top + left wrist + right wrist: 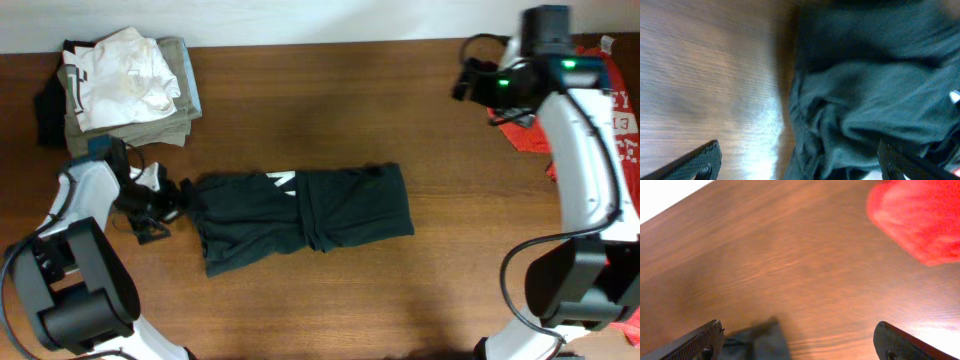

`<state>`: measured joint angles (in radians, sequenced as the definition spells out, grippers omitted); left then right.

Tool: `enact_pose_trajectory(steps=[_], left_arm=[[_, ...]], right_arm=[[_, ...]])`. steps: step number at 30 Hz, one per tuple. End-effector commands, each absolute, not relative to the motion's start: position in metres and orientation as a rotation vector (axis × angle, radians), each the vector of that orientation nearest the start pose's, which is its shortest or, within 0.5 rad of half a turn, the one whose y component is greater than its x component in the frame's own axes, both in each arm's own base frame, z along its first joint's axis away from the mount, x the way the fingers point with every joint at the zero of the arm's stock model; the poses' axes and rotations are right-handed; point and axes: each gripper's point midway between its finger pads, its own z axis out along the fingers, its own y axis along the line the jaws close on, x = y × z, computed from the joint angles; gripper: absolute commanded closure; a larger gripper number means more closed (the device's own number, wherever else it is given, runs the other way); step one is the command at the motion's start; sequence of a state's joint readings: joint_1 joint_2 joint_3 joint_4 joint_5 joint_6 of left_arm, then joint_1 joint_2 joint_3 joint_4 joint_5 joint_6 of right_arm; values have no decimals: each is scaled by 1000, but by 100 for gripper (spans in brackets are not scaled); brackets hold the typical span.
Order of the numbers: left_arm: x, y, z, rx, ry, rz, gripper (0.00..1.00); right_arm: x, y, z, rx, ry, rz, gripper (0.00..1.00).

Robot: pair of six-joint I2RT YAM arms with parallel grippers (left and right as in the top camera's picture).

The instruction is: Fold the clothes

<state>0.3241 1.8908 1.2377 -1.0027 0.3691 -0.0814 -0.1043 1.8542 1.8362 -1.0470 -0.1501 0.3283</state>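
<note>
Black T-shirt (pixel 330 205) mid-table, in rough folded band. Left gripper (pixel 800 167) spread wide at its left edge, grasping nothing. Right gripper (pixel 797 347) also released, over bare table (pixel 790 255) near red T-shirt (pixel 920 220).

Risk: pinching top layer only, pulling fold apart.

Fingertips cut off in both wrist views; lower layers hidden.

- A brown wooden tabletop (pixel 330 90) with visible grain fills the overhead view.
- Near its middle lies a black T-shirt (pixel 350 205), folded into a long, rumpled band running left to right, with part of a white print showing on top.
- At the far left corner sits a stack of folded garments: a creased white garment (pixel 120 75) on top of a khaki garment (pixel 180 105), with dark cloth (pixel 48 110) just beside them.
- At the right edge lies a red T-shirt (pixel 625 140) with white lettering, well apart from the black one.
</note>
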Motion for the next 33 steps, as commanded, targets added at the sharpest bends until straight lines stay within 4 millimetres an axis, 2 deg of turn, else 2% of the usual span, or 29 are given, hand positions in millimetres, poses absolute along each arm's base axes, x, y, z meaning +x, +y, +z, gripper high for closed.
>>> enact_pose_trajectory(steps=[1, 3, 6, 9, 10, 12, 14, 15, 16, 17, 20, 23, 25, 27, 29, 30, 31, 33], left_arm=[[295, 24, 8, -636, 3077, -715, 1], [291, 13, 5, -642, 3051, -816, 1], [290, -3, 2, -607, 3037, -891, 1], [295, -22, 1, -493, 3051, -880, 2], [299, -28, 0, -468, 3050, -873, 5], [303, -37, 0, -418, 3044, -865, 26], [307, -41, -1, -383, 3037, -860, 53], [308, -41, -1, -380, 3031, -858, 77], [309, -40, -1, -380, 3027, -856, 92], [310, -39, -1, -380, 3022, -853, 99], [323, -5, 2, -502, 3026, -665, 99], [342, 35, 33, -593, 3004, -526, 99], [362, 61, 71, -641, 2940, -497, 99], [376, 70, 105, -638, 2898, -482, 99], [387, 66, 146, -572, 2874, -472, 99], [394, 48, 173, -480, 2863, -469, 99], [395, 29, 175, -398, 2883, -475, 99], [391, 5, 171, -305, 2928, -489, 99]], right_arm=[[439, -84, 206, 701, 2591, 203, 1], [432, -109, 205, 779, 2574, 185, 1], [425, -133, 205, 849, 2548, 169, 1], [425, -133, 205, 848, 2548, 169, 1], [425, -133, 205, 848, 2548, 169, 1], [425, -133, 205, 848, 2548, 169, 1], [425, -133, 205, 849, 2548, 169, 1], [425, -133, 205, 847, 2548, 169, 2], [425, -133, 205, 847, 2548, 169, 1], [425, -133, 205, 848, 2548, 169, 1], [425, -133, 205, 847, 2548, 169, 1], [425, -133, 205, 848, 2548, 169, 1], [425, -133, 205, 847, 2548, 169, 1], [425, -133, 205, 848, 2548, 169, 1], [425, -133, 205, 847, 2548, 169, 1], [425, -133, 205, 847, 2548, 169, 1], [425, -133, 205, 848, 2548, 169, 1], [425, -133, 205, 848, 2548, 169, 2]])
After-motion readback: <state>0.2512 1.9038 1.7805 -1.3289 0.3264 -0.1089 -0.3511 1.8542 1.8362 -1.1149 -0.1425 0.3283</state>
